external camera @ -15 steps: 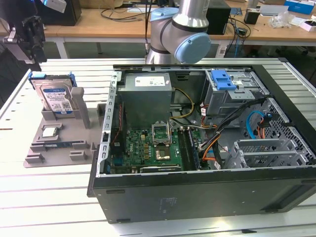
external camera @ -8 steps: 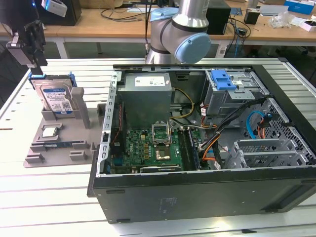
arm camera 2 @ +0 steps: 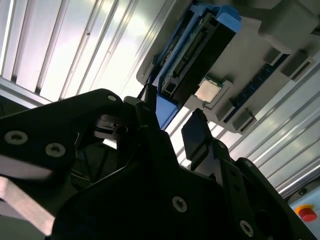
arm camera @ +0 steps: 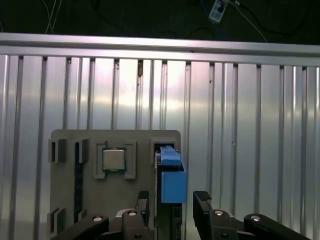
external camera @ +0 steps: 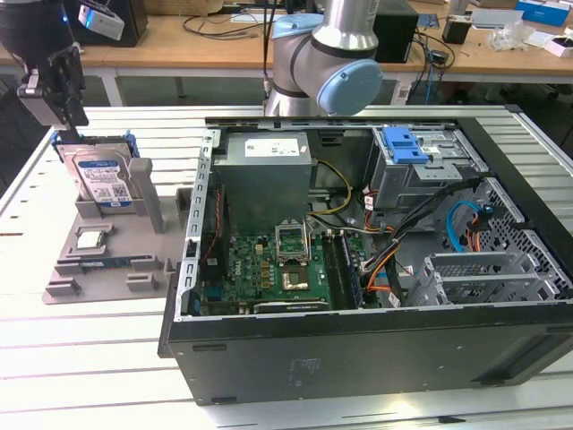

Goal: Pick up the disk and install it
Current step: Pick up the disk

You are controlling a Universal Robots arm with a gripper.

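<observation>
The disk (external camera: pixel 102 176), silver-grey with a white-and-blue label in a blue carrier bracket, stands on edge in a slot of the grey holder tray (external camera: pixel 107 269) at the exterior view's left. My gripper (external camera: pixel 70 115) hangs open just above its upper left end. In the first wrist view the gripper (arm camera: pixel 172 201) straddles the disk's blue bracket edge (arm camera: pixel 173 182), one finger (arm camera: pixel 143 201) on each side, with small gaps. The second wrist view shows the gripper (arm camera 2: pixel 170 122) open next to the disk (arm camera 2: pixel 192 55); nothing is gripped.
A small square CPU chip (arm camera: pixel 114 160) lies in the holder tray beside the disk. The open computer case (external camera: pixel 358 349) fills the middle of the slatted metal table (external camera: pixel 89 376). Its grey drive cage with a blue latch (external camera: pixel 405 145) sits at the back right.
</observation>
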